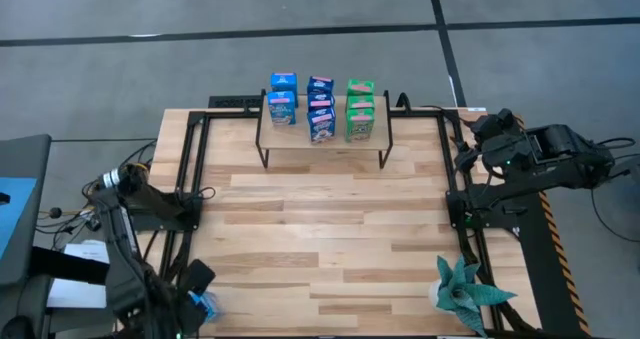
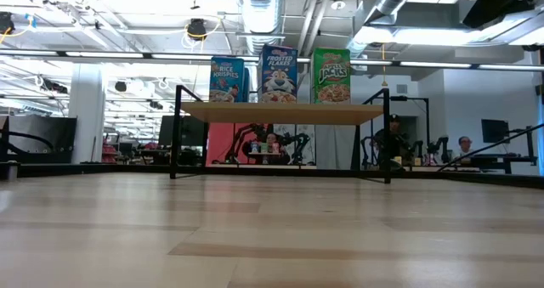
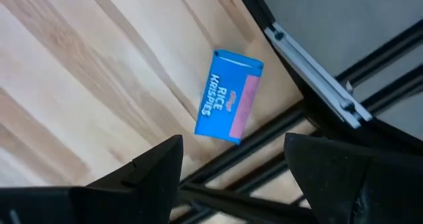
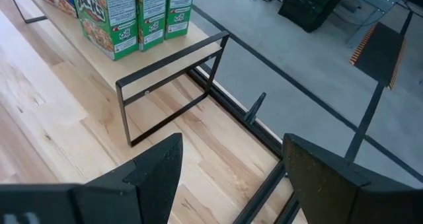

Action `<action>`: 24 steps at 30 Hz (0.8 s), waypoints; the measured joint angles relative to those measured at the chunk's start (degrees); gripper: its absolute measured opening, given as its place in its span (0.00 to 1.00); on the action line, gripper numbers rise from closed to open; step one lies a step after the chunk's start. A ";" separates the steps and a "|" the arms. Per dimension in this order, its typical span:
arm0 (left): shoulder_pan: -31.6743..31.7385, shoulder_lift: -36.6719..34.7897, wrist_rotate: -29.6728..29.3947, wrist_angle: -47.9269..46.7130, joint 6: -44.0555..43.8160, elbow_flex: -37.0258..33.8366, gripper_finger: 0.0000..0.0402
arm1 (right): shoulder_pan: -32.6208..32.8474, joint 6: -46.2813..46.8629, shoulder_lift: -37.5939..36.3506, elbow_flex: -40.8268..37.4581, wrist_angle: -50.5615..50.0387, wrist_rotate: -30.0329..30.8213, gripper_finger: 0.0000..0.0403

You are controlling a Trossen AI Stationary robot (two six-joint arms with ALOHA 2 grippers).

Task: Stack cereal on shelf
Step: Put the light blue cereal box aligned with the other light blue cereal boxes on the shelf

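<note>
Blue, the last cereal box [image 3: 228, 96] stands upright at the surface's near-left corner, just ahead of the left gripper [image 3: 231, 168], long axis roughly between its empty, open jaws; the right gripper's jaws gape too.

shelf [image 4: 165, 49]: far end cut off at frame's upper left | green cereal boxes [image 4: 135, 12]: tops cropped by top edge | one finger of right gripper: half hidden at frame's lower left | people behind worktop: too small to tell
</note>
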 joint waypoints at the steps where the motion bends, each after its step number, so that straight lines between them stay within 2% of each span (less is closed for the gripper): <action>1: 0.01 -1.55 -0.07 1.89 -0.26 -2.25 0.63 | 0.00 0.00 0.00 0.02 0.00 0.01 0.71; 11: -0.41 -14.35 -1.16 12.91 4.70 -18.93 0.63 | 0.00 3.92 0.00 0.00 -0.60 0.04 0.71; 18: -1.02 -19.32 -2.35 21.64 6.44 -29.14 0.63 | 0.00 3.93 0.01 0.00 -0.98 0.07 0.71; 24: -1.00 -20.51 -3.55 27.52 4.91 -32.92 0.63 | 0.00 3.93 0.00 0.00 -0.98 0.13 0.71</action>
